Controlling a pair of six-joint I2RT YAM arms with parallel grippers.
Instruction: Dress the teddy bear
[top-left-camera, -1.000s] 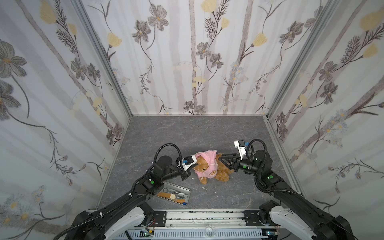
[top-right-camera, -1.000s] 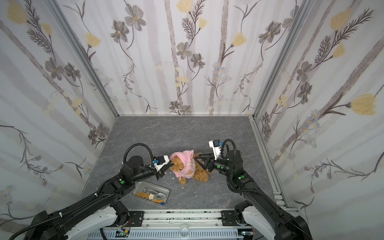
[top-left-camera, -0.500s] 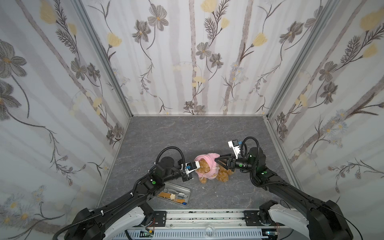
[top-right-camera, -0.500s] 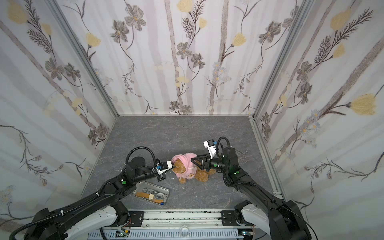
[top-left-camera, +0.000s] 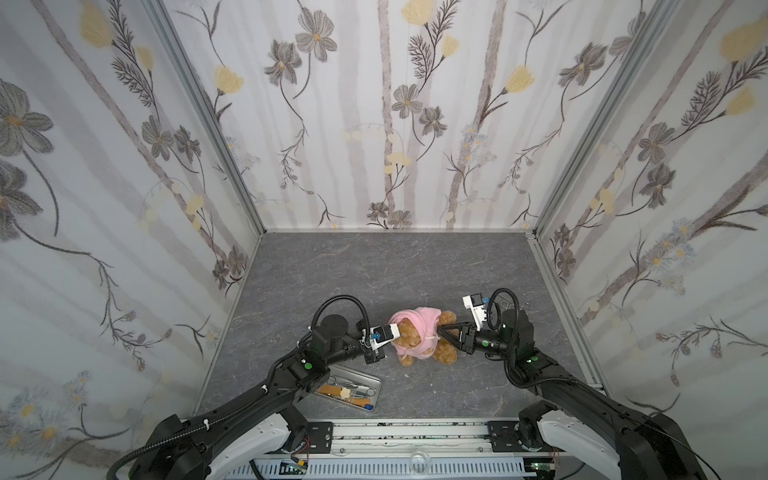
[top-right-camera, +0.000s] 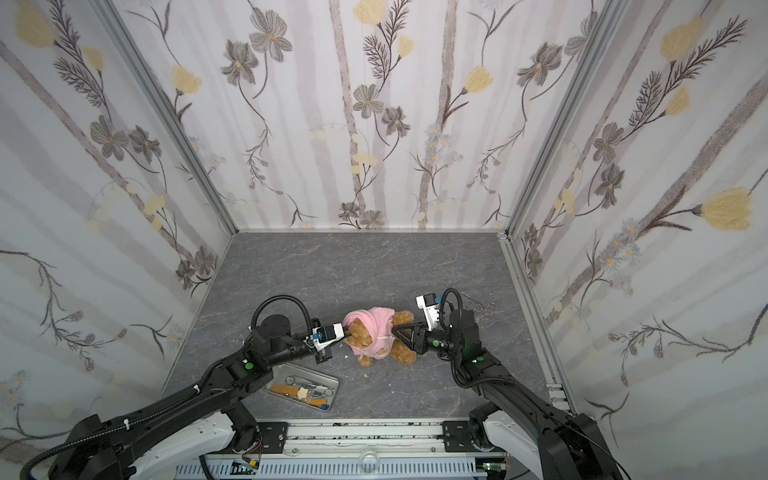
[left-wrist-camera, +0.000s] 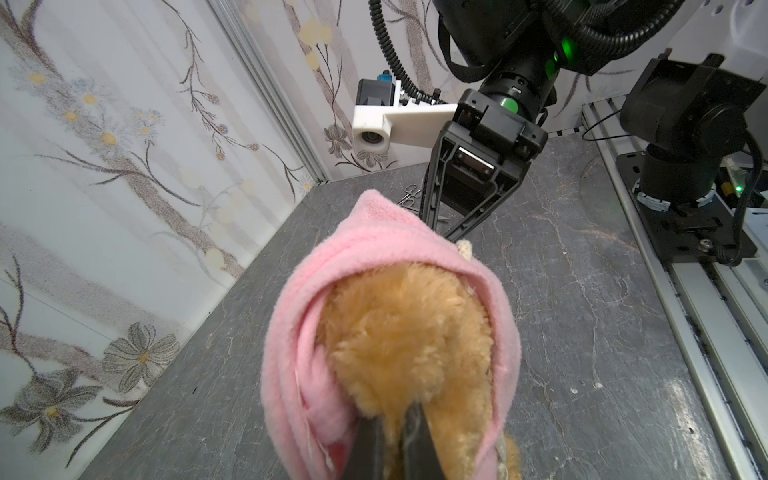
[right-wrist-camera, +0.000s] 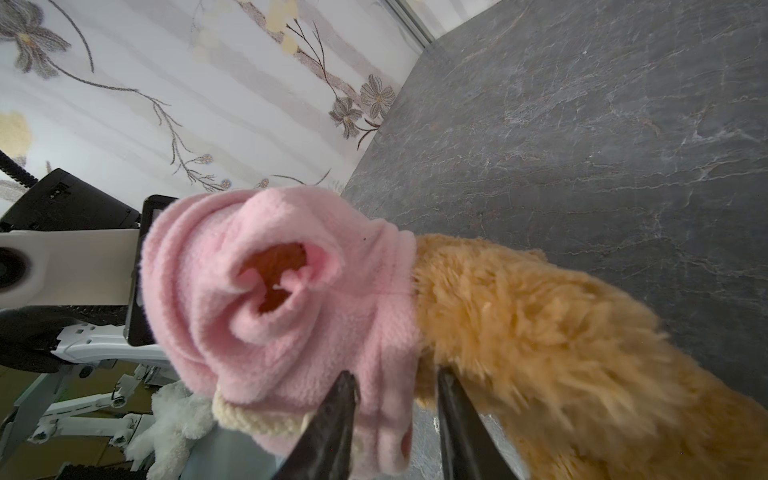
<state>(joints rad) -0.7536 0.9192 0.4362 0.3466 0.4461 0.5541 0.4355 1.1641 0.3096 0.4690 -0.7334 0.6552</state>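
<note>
While the teddy bear (top-left-camera: 444, 353) lies toward six o'clock on the table (top-left-camera: 374, 270), head at nine and legs at three, your left gripper (left-wrist-camera: 405, 419) is clamped on its head fur. Your right gripper (right-wrist-camera: 395, 376), jaws apart, straddles the hem of the pink shirt (top-left-camera: 422, 322) from three o'clock and looks better placed to pull it down.
</note>
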